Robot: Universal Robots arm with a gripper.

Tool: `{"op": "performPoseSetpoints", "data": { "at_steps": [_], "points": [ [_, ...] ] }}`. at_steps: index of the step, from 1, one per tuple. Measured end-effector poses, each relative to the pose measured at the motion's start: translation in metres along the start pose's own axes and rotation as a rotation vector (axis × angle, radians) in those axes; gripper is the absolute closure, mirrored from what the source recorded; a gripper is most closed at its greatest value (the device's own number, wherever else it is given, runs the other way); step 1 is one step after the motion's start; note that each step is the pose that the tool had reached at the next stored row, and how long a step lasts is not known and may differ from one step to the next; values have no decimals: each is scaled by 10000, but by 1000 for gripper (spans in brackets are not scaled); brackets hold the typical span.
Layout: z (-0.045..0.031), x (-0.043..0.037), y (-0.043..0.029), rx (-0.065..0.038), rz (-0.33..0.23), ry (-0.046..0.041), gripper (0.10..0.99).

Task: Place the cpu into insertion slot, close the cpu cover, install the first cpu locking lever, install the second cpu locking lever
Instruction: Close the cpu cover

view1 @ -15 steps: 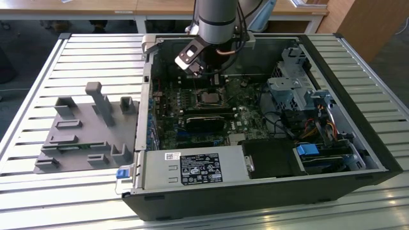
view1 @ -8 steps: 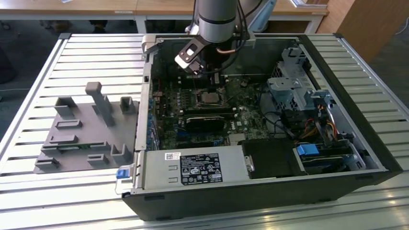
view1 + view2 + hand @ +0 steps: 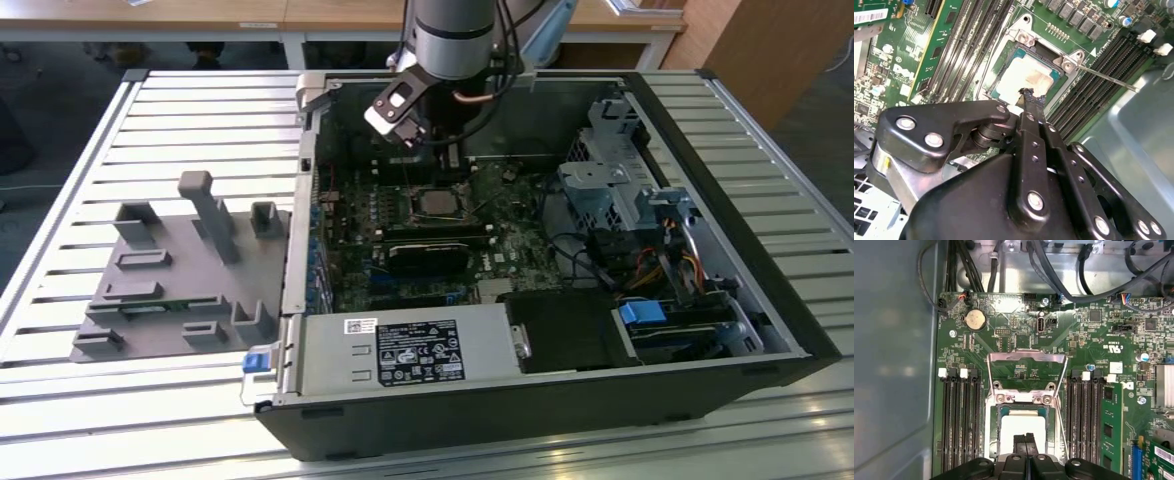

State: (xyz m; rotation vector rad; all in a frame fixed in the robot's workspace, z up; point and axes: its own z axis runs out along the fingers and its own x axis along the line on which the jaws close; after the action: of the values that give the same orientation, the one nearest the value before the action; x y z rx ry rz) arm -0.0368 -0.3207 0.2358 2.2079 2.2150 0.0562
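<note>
- Inside the open computer case (image 3: 534,420), the cpu (image 3: 1021,424) lies seated in the insertion slot (image 3: 995,435).
- The gripper (image 3: 1025,436), pinched together and empty, hovers at the chip's edge.
- The cpu cover (image 3: 1026,357) is flipped back. Closing it looks like the step in hand, and that calls for a push on its frame.

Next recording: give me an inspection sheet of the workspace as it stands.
Surface: slatted table carrying an open case.
Job's things: cpu lies in the slot; cover is flipped open; a thin lever juts out beside the slot.
Clutter: grey tray beside the case, on the exterior view's left.
Grippers: gripper shut, tips right over the cpu; contact cannot be told.
Cables: wire bundles inside the case, away from the slot.
Surroundings: desks behind the table.
</note>
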Motion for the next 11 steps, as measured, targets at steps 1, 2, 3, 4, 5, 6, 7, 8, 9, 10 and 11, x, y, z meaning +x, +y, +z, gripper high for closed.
{"op": "performPoseSetpoints", "data": {
  "at_steps": [1, 2, 3, 4, 5, 6, 7, 8, 9, 10, 11],
  "points": [
    [-17, 0, 1, 1, 0, 0, 980],
    [-36, 0, 1, 0, 0, 0, 980],
    [-57, 1, 2, 0, 0, 0, 980],
    [-80, 1, 3, 1, -1, -1, 980],
    [-104, 1, 4, 1, -1, -2, 980],
    [-128, 2, 5, 0, 0, 0, 980],
    [-152, 2, 5, 1, 0, 0, 980],
    [-179, 3, 6, 0, 0, 0, 980],
    [-205, 3, 7, 0, 0, 0, 980],
    [-228, 3, 8, 1, 0, 0, 980],
    [-243, 4, 8, 2, -1, -2, 980]
  ]
}}
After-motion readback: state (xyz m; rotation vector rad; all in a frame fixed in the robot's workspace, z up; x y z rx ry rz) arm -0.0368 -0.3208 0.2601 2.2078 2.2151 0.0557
